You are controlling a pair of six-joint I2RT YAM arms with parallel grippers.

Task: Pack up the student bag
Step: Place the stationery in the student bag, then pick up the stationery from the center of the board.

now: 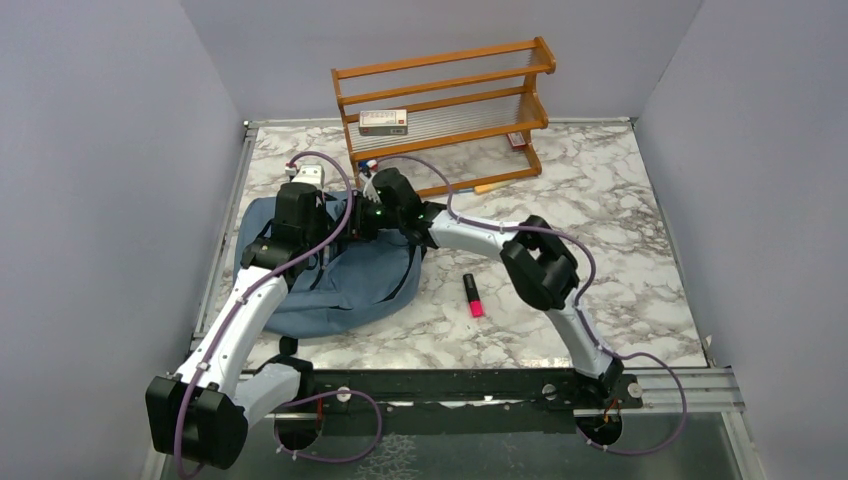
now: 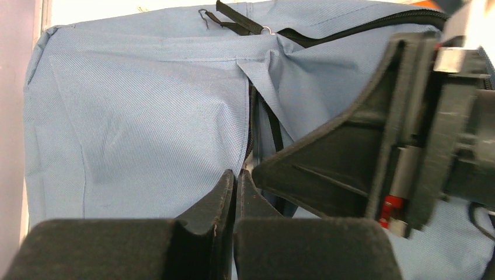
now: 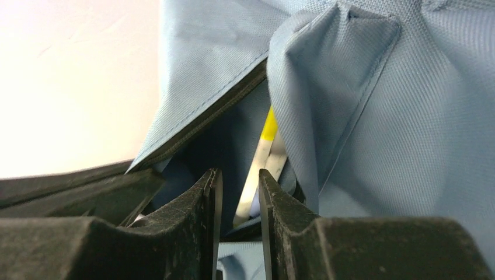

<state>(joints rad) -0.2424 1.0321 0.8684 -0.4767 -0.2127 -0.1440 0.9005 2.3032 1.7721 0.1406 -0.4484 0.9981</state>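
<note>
student bag [image 1: 330,300] sits at desk [image 1: 620,220] 9 o'clock. left gripper [image 2: 236,175] clamped on zipper edge, propping mouth. right gripper [image 3: 236,181] parted above yellow-tipped pen [image 3: 268,131] inside; should back straight out, no fabric snag.

We can't read any txt here. The small white box [image 1: 383,121] on the wooden rack [image 1: 445,110] has red print, but it's too small & blurred for us to make out.
</note>
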